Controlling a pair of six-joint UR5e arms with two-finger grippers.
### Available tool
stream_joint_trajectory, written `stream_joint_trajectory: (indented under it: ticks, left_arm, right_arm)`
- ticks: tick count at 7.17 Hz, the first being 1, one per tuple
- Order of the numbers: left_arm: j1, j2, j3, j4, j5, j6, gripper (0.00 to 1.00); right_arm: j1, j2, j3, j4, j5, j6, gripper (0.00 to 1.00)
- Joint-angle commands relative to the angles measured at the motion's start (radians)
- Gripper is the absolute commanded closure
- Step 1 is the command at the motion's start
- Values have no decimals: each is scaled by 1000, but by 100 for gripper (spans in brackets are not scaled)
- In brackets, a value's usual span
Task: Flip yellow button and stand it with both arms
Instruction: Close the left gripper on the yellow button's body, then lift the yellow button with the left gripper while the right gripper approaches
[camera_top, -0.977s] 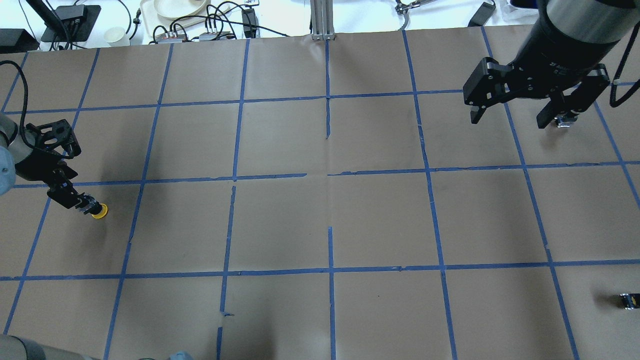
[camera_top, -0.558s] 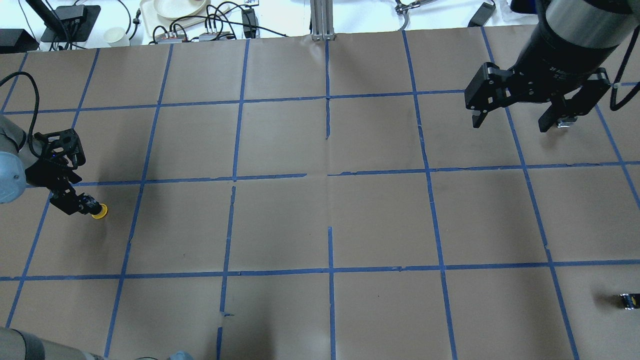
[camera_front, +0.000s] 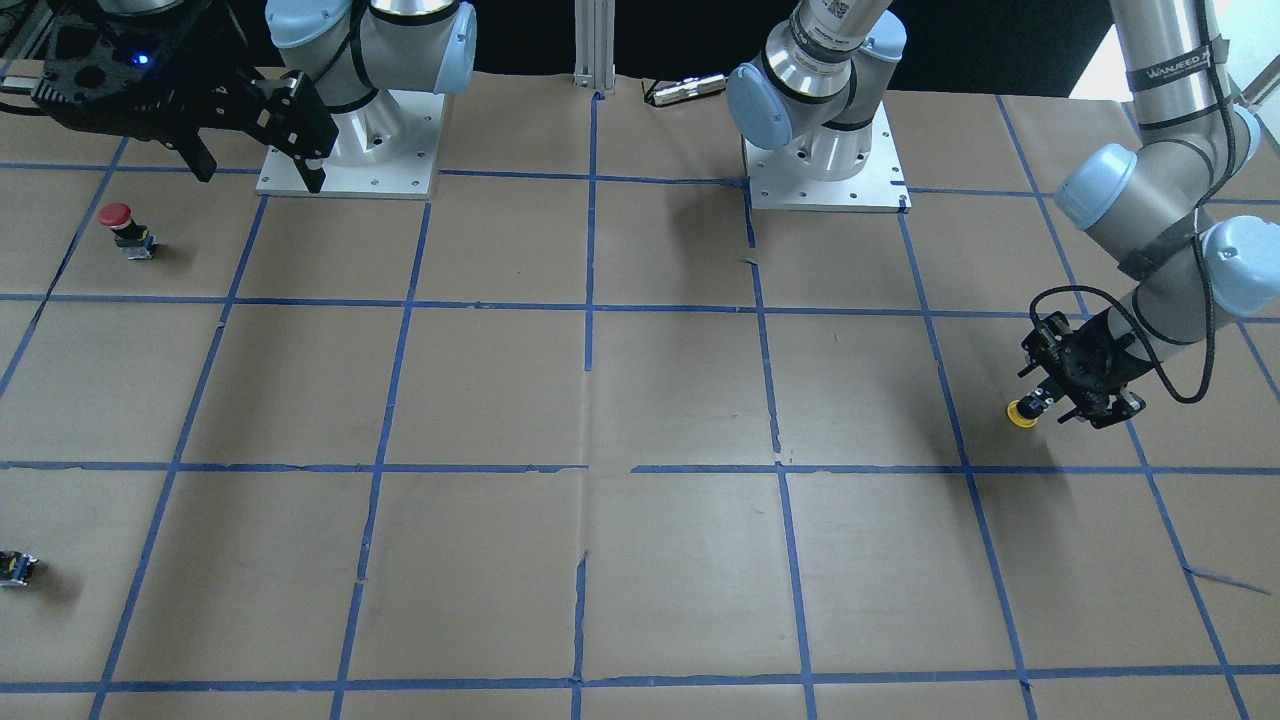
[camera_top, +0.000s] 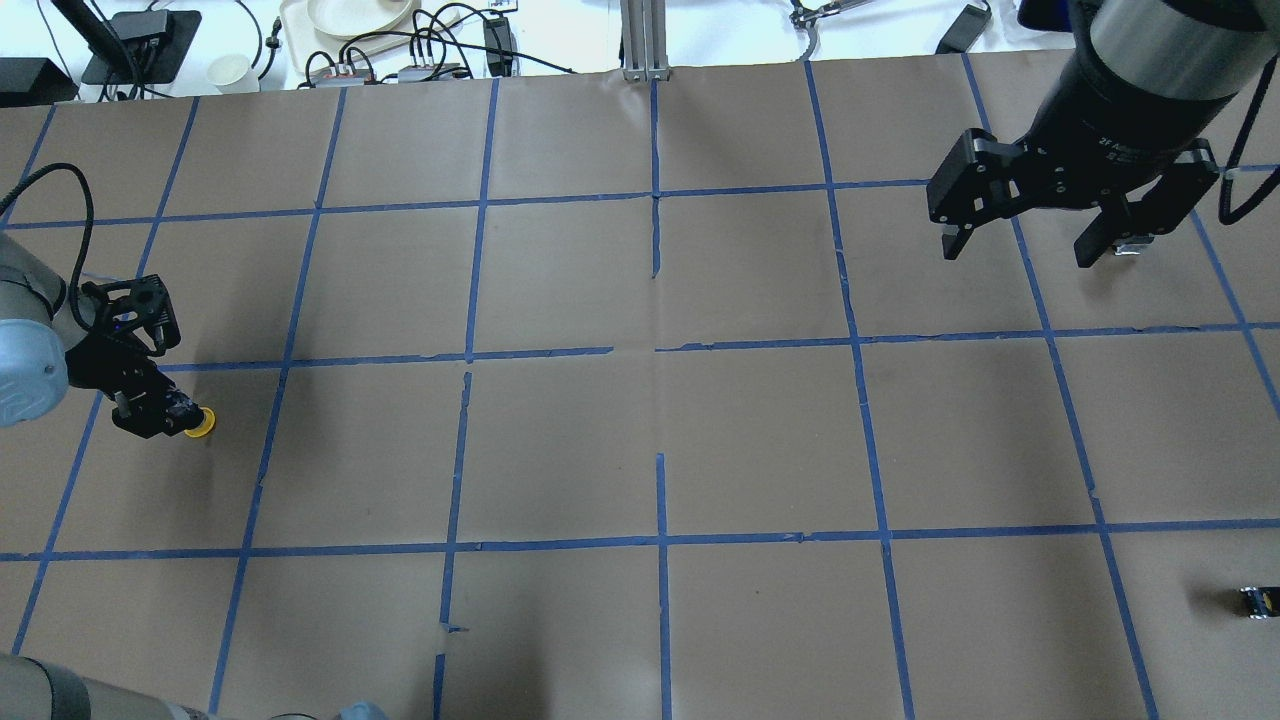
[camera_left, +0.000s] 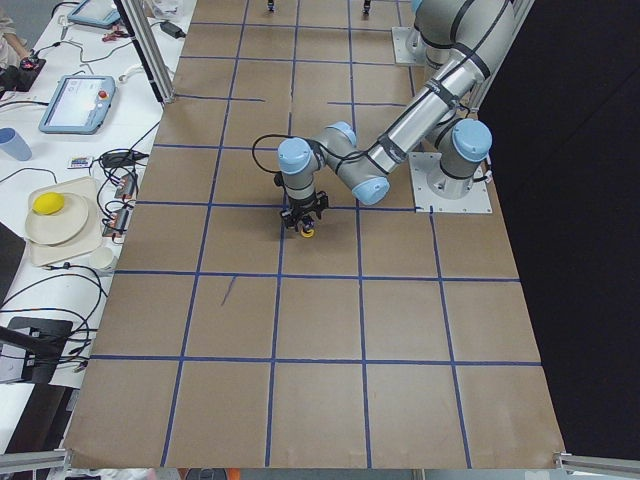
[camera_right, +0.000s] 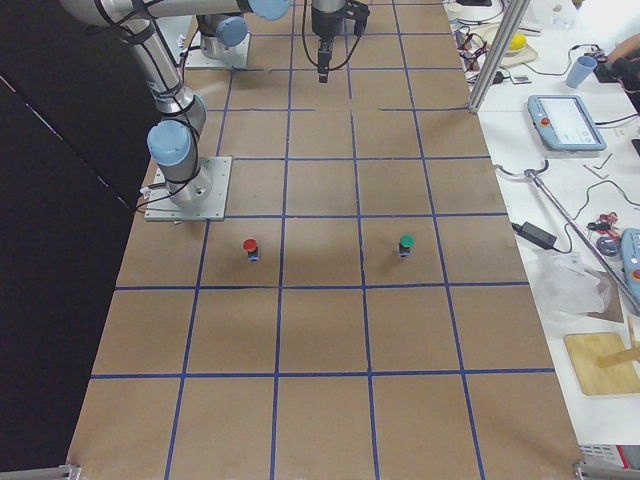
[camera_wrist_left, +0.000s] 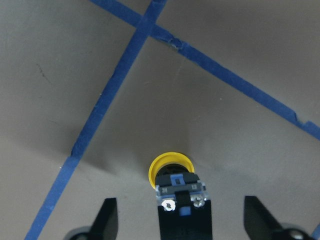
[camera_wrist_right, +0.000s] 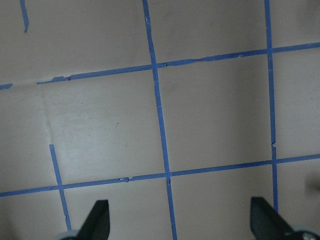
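Yellow button (camera_wrist_left: 175, 180) (round cap, boxy body)

A red-capped button (camera_front: 118, 228) and a green-capped button (camera_right: 406, 244) stand upright, well apart, on the table (camera_right: 320, 330).

Two silver-grey tubular arms on show. The left arm (camera_front: 1160, 30) has pale blue joint caps and a black strap lettered in white, and a black braided cable (camera_top: 88, 205) runs off it. Its left gripper (camera_front: 1040, 400) is black and two-fingered. The right arm (camera_front: 410, 40) matches, and the right gripper (camera_top: 1020, 245) is black with white print on its collar.
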Motion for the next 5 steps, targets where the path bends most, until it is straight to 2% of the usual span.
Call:
stream_joint_trajectory:
  ticks: [1,2,3,4,5]
  left_arm:
    - [-1,7,3,1,-2,20,86]
    - [-7,11,10,-5,-8,18,90]
    - [-14,29,16,-26,-42,-1,91]
    - [-18,63,18,-84,-118,-23,93]
    - [-26,107,20,-209,-210,-141,93]
  right_arm:
    - [4,-8,14,63,2,4,0]
    - [4,-4,15,130,-9,-2,0]
    - [4,-1,22,135,-9,-7,0]
    - [1,2,22,125,-7,2,0]
    - [-4,5,23,120,-10,-2,0]
